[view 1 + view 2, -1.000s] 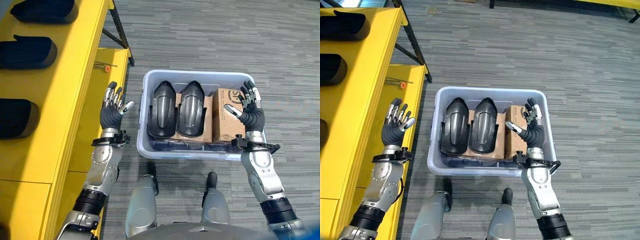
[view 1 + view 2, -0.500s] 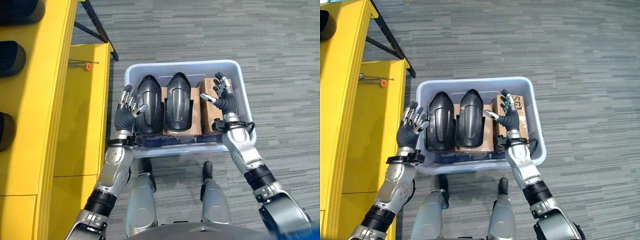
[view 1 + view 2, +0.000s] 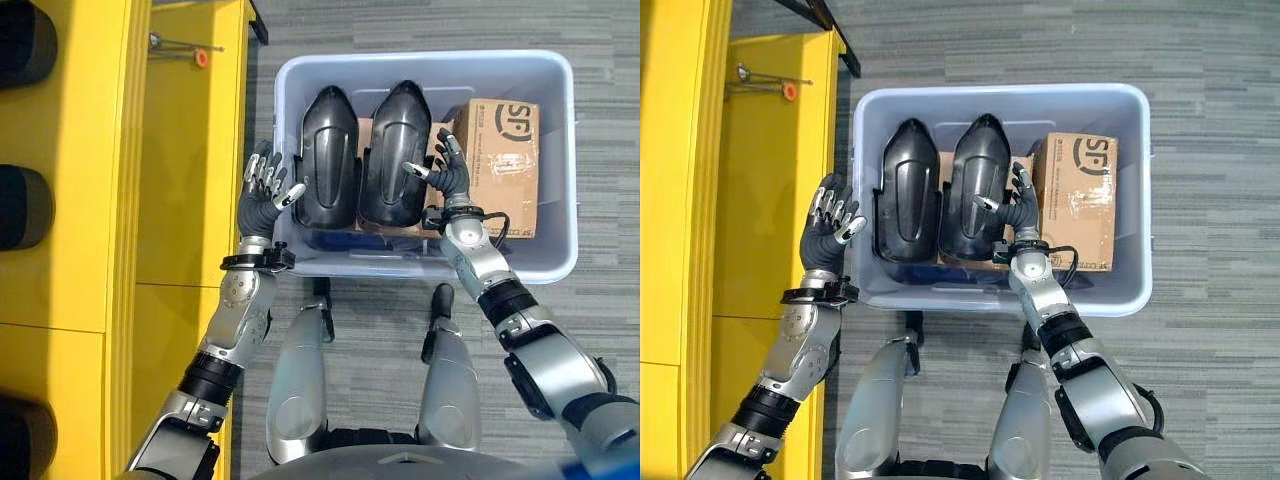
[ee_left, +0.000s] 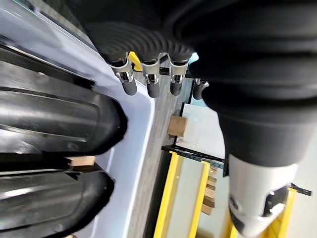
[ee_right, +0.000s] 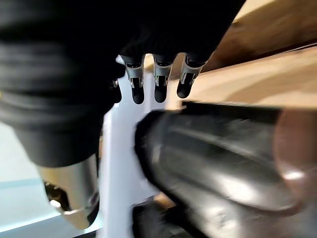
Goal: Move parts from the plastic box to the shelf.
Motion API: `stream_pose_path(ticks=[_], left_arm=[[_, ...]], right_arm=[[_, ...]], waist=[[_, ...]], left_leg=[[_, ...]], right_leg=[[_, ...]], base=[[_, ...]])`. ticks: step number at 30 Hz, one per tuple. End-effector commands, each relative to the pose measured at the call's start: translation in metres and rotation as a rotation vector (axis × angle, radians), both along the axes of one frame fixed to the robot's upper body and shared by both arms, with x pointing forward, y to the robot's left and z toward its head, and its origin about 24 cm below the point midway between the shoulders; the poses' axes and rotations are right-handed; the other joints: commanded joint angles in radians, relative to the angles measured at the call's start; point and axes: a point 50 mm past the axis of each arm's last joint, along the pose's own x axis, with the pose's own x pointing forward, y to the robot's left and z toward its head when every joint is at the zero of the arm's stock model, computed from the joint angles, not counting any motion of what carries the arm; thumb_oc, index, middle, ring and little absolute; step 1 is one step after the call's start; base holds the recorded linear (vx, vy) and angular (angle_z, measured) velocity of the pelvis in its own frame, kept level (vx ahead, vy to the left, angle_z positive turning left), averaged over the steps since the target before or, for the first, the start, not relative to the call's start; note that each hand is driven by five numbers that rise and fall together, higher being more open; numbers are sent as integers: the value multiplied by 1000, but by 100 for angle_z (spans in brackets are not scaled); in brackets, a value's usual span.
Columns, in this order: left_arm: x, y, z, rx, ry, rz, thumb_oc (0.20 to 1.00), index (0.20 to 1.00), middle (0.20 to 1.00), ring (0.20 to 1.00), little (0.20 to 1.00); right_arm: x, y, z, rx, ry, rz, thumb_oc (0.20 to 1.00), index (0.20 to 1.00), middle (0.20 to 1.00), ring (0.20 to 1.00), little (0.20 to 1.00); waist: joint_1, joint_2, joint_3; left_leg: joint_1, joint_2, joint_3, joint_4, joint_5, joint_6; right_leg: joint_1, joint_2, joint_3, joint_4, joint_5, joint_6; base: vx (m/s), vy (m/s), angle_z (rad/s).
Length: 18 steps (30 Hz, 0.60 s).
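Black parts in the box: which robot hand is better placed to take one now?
Probably the right robot hand: it is open inside the plastic box, beside the right black part. The left robot hand, also open, is outside the box's wall.

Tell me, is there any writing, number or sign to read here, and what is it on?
Cardboard box: one large dark rounded logo printed at its far end, with the letters "SF"; anything finer on the box is too small to read.
Black parts: no text visible.
Plastic box: no text visible.
Yellow shelf: no text visible.
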Motion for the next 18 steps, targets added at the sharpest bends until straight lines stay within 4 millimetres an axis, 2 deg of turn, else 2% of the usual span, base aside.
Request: stream_pose_path(ticks=[1,9,18], left_arm=[[-6,0,20,-8,-116,-1,1000,1000,1000,1000,1000],[-6,1,19,-5,-119,11,1000,1000,1000,1000,1000],[-6,0,19,-5,-116,13,1000,1000,1000,1000,1000]], right_arm=[[0,3,21,51,-105,-11,1000,1000,1000,1000,1000],[0,-1,3,1,-28,-41,1000,1000,1000,1000,1000],[0,-8,-1,-19,-12,-74,1000,1000,1000,1000,1000]], waist=[[16,-7,-24],[9,4,-10],[3,8,-3]], left_leg=[[23,93,-51,76,-77,-54],[6,85,-48,73,-73,-52],[-9,76,-41,69,-71,-51]], right_leg=[[41,-54,-9,-22,65,-16],[20,-57,-6,-21,71,-17],[5,-59,-2,-31,82,-15]], base=[[0,0,0],[0,2,0],[0,0,-1]])
